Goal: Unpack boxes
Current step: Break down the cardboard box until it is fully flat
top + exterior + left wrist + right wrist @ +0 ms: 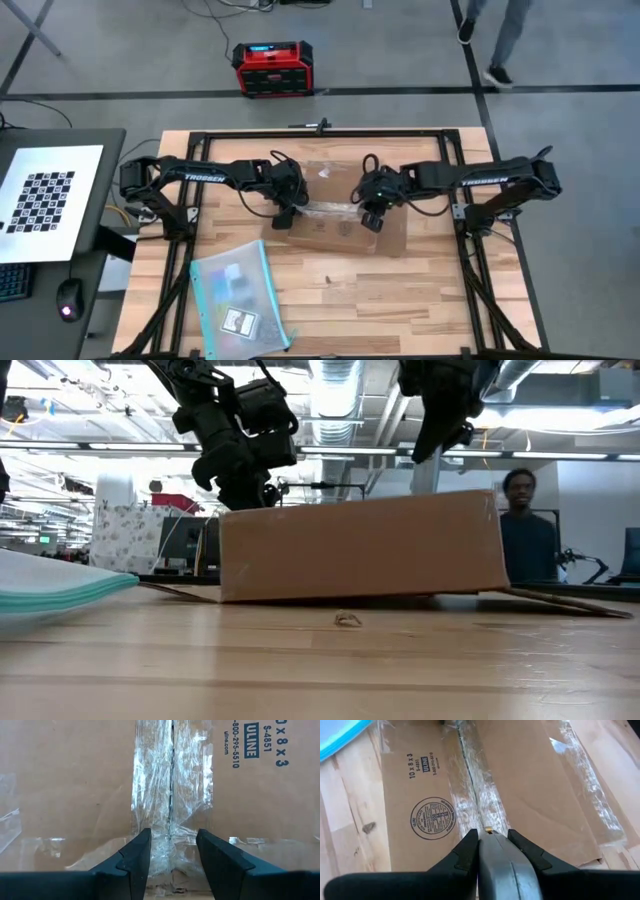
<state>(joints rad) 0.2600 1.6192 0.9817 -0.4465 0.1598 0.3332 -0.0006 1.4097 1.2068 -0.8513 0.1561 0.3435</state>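
The brown cardboard box [335,205] lies on the table with its clear-taped seam [477,795] facing up and flaps spread flat on the table [560,600]. My left gripper [172,850] is open at the box's left end, slanting down, one finger on each side of the taped seam [170,785]. My right gripper [492,837] hangs above the box's right part, clear of its top [430,445], and is shut on a grey tool [495,857]. My left gripper: I cannot tell whether its fingertips [137,850] touch the box top. My right gripper pinches the grey tool between its two fingers. The tool's small brass-coloured tip [489,829] sticks out past the fingertips, slanting down over the taped seam. The tool reaches down to the box top.
A clear teal-edged pouch [240,295] lies at the table's near left. A small scrap [347,620] sits on the table in front of the box. A red and black case [272,68] stands on the floor beyond the table. A person [520,530] is behind the table.
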